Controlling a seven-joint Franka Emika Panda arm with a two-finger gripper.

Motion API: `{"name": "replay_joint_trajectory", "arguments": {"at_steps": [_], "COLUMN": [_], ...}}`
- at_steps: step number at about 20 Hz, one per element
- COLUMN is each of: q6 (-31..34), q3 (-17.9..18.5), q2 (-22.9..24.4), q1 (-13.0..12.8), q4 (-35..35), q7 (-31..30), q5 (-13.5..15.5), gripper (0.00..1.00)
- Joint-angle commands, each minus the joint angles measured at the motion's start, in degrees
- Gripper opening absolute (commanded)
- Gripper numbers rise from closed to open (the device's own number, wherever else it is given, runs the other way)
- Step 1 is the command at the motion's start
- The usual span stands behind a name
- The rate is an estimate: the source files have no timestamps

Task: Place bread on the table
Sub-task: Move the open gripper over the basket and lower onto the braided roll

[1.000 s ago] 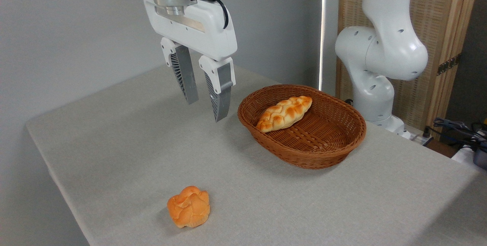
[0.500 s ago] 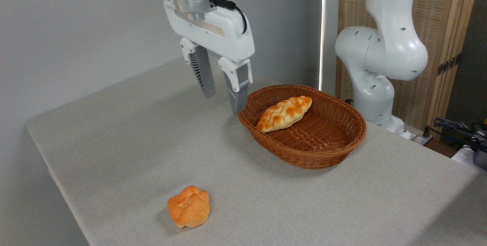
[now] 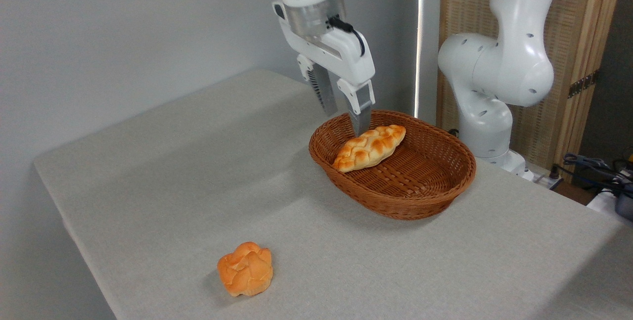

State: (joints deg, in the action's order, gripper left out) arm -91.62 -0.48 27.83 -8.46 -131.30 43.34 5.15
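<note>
The bread (image 3: 370, 147), a long braided golden-brown loaf, lies tilted against the left inner wall of a brown wicker basket (image 3: 420, 196). My gripper (image 3: 344, 121) hangs open just above the basket's far left rim, behind the loaf's left half. Its right fingertip dips behind the loaf and its left finger stands over the rim. Nothing sits between the fingers. The table (image 3: 163, 196) is a wide top covered in light grey cloth.
A small round orange knotted bun (image 3: 246, 268) rests on the cloth near the front left edge. The white arm's base (image 3: 487, 112) stands behind the basket on the right. Cables (image 3: 593, 166) lie at the far right.
My gripper has travelled right and away from the camera, from over the bare cloth to the basket's far left rim beside the loaf. It stays open. The loaf and bun have not moved.
</note>
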Motion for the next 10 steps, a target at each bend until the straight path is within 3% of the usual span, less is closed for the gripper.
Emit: {"name": "replay_joint_trajectory", "arguments": {"at_steps": [1,10], "q6": [-1.5,-4.6], "q3": [0.6,0.6], "q2": [2.6,2.4], "q1": [-2.8,-3.9], "q4": [-8.3,-13.5], "q7": [1.1,1.3], "q5": [1.2,1.9], "gripper": [1.00,1.00]}}
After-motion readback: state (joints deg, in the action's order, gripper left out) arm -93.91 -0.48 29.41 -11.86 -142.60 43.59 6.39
